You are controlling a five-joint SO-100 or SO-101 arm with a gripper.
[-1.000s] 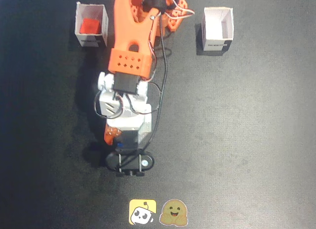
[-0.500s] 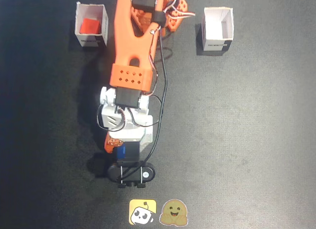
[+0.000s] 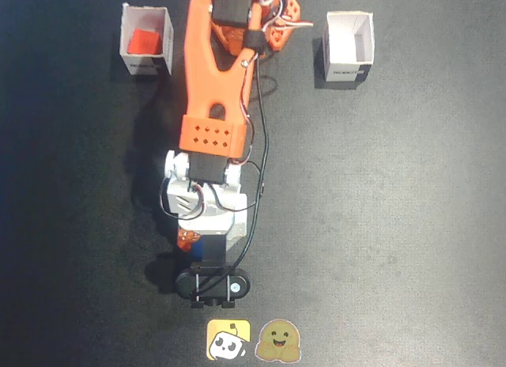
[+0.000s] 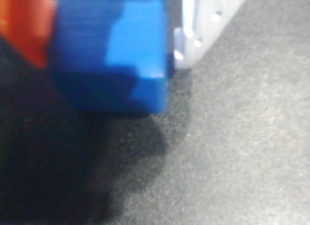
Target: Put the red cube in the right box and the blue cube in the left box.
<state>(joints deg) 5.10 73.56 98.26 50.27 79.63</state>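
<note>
The blue cube [image 4: 116, 55] fills the upper left of the wrist view, held just above the dark table between an orange finger [image 4: 26, 26] on its left and a white finger [image 4: 198, 26] on its right. My gripper [image 4: 111, 40] is shut on it. In the fixed view the gripper [image 3: 205, 247] sits low and centre-left, with only a sliver of the blue cube [image 3: 213, 247] showing under the wrist. The red cube [image 3: 145, 41] lies inside the white box [image 3: 147, 65] at the upper left.
A second white box [image 3: 348, 66] stands open at the upper right of the fixed view. The orange arm [image 3: 217, 74] stretches down from its base at the top centre. Two stickers [image 3: 229, 339] lie at the bottom edge, just below the black wrist camera mount [image 3: 212, 281].
The arm has stretched further toward the bottom of the fixed view. The blue cube, partly in sight a second ago, still shows between the fingers.
</note>
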